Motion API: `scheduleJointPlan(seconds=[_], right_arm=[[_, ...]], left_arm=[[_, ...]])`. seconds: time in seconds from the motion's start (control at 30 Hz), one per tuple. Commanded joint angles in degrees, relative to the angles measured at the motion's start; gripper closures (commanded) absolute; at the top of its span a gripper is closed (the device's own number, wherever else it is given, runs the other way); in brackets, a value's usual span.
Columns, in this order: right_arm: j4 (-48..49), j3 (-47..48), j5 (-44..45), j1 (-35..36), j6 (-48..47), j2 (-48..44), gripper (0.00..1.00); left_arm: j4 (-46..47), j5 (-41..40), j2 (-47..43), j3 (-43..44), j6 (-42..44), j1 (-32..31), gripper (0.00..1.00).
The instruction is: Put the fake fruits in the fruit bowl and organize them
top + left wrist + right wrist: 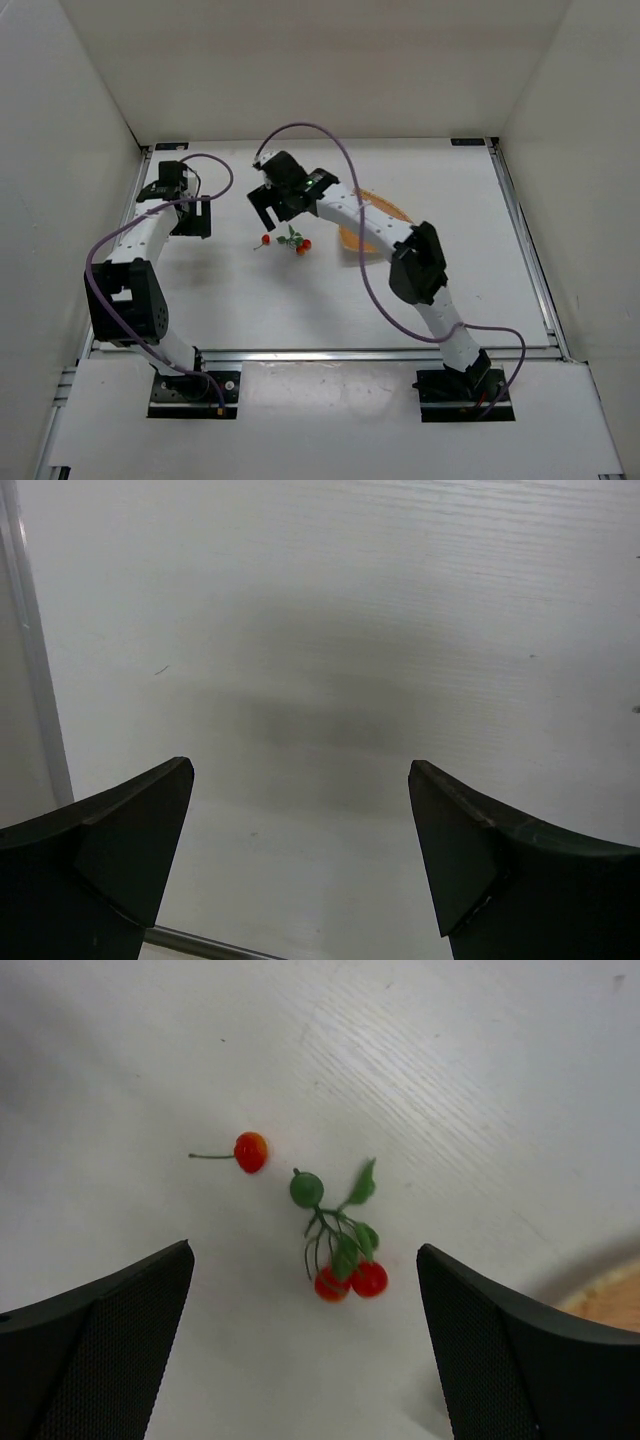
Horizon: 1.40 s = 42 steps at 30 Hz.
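Note:
A single red-orange cherry (265, 240) with a thin stem lies on the white table; it also shows in the right wrist view (250, 1151). Just right of it lies a small cluster (299, 243) of two red cherries with green stems, leaves and a green ball (342, 1241). The tan fruit bowl (349, 237) sits behind my right arm, mostly hidden; its rim edge shows in the right wrist view (608, 1298). My right gripper (268, 210) is open and empty, held above and behind the fruits (305, 1250). My left gripper (193, 218) is open and empty over bare table (300, 765).
Metal rails (522, 235) frame the table on the right, left and front. White walls enclose the workspace. A purple cable (330, 145) loops over the right arm. The left wrist view shows the left rail (35, 650).

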Motion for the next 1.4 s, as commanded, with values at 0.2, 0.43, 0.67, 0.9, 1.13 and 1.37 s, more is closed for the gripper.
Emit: scheduleJointPlan(seconds=[0.2, 0.43, 0.67, 0.9, 1.13, 1.37], right_arm=[[-4.5, 0.8, 4.0, -0.2, 0.8, 9.1, 0.05], [-4.5, -2.8, 3.7, 2.7, 1.4, 11.4, 0.26], [-5.5, -3.5, 3.2, 2.7, 2.9, 13.4, 0.69], [-5.5, -4.7, 0.8, 2.7, 4.9, 8.5, 1.0], [-2.0, -11.8, -2.9, 2.7, 10.9, -6.2, 1.0], [0.3, -24.9, -1.0, -4.2, 18.9, -22.6, 1.0]], left_arm=[[-0.9, -0.3, -3.1, -0.7, -0.9, 1.2, 0.0], [-0.9, -0.3, -1.2, 0.4, -1.4, 1.2, 0.0], [-1.4, -0.3, -1.2, 0.4, -1.4, 1.2, 0.0], [-1.4, 0.7, -0.7, 0.4, -1.4, 1.2, 0.0], [-1.9, 1.4, -0.7, 1.0, 1.4, -3.9, 0.0], [-1.9, 1.4, 4.5, 5.1, 2.6, -13.9, 0.0]])
